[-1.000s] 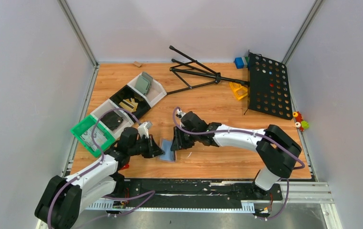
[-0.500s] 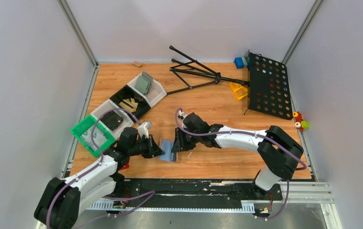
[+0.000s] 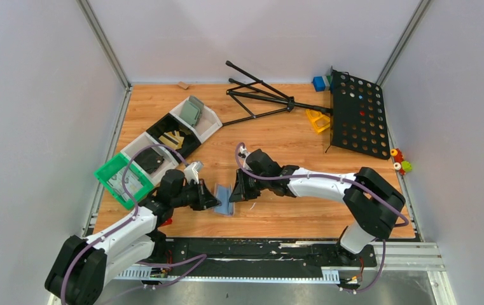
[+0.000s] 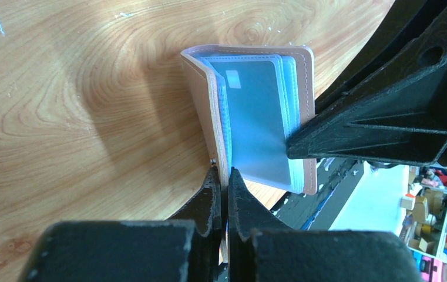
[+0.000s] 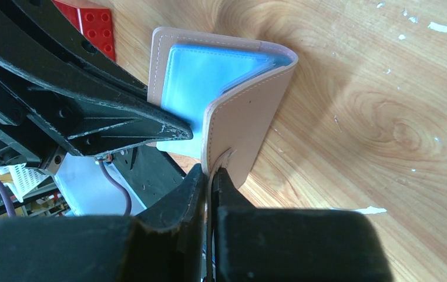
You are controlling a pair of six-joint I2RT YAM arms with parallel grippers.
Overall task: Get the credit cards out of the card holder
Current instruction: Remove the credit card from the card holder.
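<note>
At about 6 o'clock on the counter [image 3: 277, 136], close to the arm bases, the card holder [image 3: 224, 201] is spread into a V between the two arms. The left hand [image 4: 228, 173] is pressed together on the edge of one salmon-tan cover, and the right hand [image 5: 209, 170] pinches the edge of the other. Between the covers, blue translucent sleeves [image 4: 256, 117] fan out (one bears a small pale mark). No credit cards can be made out inside them.

The step in hand looks like the opening; no card is out yet. The next move probably calls for one hand to release its cover and nip a card's edge at a sleeve mouth while the other steadies the holder.

A green bin [image 3: 109, 163] sits at 9 o'clock, and a grey-green holder [image 3: 192, 112] lies in a white bin at 11. A folded black stand [image 3: 288, 101] lies at 12 and a perforated black panel [image 3: 357, 114] at 2. A red brick [image 5: 94, 23] lies beside the left arm. The likeliest obstruction is the hands themselves, crowded over the sleeves.
</note>
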